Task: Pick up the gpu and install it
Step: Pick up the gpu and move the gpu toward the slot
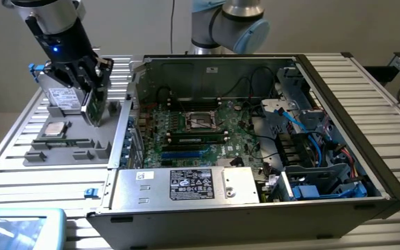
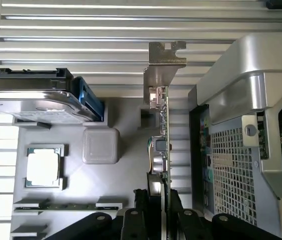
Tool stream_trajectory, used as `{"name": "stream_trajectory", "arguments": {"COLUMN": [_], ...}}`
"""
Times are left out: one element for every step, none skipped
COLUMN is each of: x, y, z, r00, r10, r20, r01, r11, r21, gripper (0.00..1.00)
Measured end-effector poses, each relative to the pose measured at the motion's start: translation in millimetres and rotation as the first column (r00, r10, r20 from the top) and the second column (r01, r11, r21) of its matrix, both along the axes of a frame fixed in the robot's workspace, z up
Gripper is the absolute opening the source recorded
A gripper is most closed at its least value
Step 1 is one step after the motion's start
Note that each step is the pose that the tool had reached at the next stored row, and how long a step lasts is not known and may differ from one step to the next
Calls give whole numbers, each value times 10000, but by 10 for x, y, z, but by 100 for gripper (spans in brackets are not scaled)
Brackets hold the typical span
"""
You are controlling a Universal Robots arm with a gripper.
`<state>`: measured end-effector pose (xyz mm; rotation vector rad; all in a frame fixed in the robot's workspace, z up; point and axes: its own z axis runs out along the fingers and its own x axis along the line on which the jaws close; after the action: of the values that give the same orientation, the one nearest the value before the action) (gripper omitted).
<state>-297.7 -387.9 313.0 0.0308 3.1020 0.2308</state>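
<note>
Green board edge-on, the gpu (image 2: 162,120) is clamped in the part-closed jaws of my gripper (image 2: 157,197), over the grey tray (image 1: 68,153) beside the open case (image 1: 356,130). I judge this the pickup step. Moving on calls for keeping it upright and clearing the case wall.

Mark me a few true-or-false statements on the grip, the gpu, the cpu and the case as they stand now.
1. The gripper is closed on the gpu. True.
2. The gpu is seated in the motherboard. False: it stands on edge between the fingers over the gray tray, outside the case.
3. The cpu lies flat in the tray. True.
4. The case's side panel is on. False: the case is open and the motherboard shows.
5. The gpu's metal bracket is at the end away from the fingers. True.
</note>
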Motion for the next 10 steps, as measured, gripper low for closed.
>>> {"name": "stream_trajectory", "arguments": {"x": [0, 0, 0, 0, 0, 0, 0, 0, 1, 5], "y": [0, 0, -1, -1, -1, -2, -3, -4, -6, -8], "z": [45, 90, 135, 180, 226, 270, 319, 364, 411, 455], "r00": [10000, 10000, 10000, 10000, 10000, 10000, 10000, 10000, 10000, 10000], "r10": [1, 0, 0, 1, 1, 1, 1, 1, 1, 3], "r20": [-1, 0, 0, -1, -1, 0, -1, -1, -2, -1], "r01": [-1, 0, 0, -1, -1, -1, -1, -1, -1, -3], "r11": [10000, 10000, 10000, 10000, 10000, 10000, 10000, 10000, 10000, 10000], "r21": [-1, 0, 0, -1, 0, 0, -1, 0, -1, 1], "gripper": [28, 28, 28, 28, 28, 28, 28, 28, 28, 28]}}
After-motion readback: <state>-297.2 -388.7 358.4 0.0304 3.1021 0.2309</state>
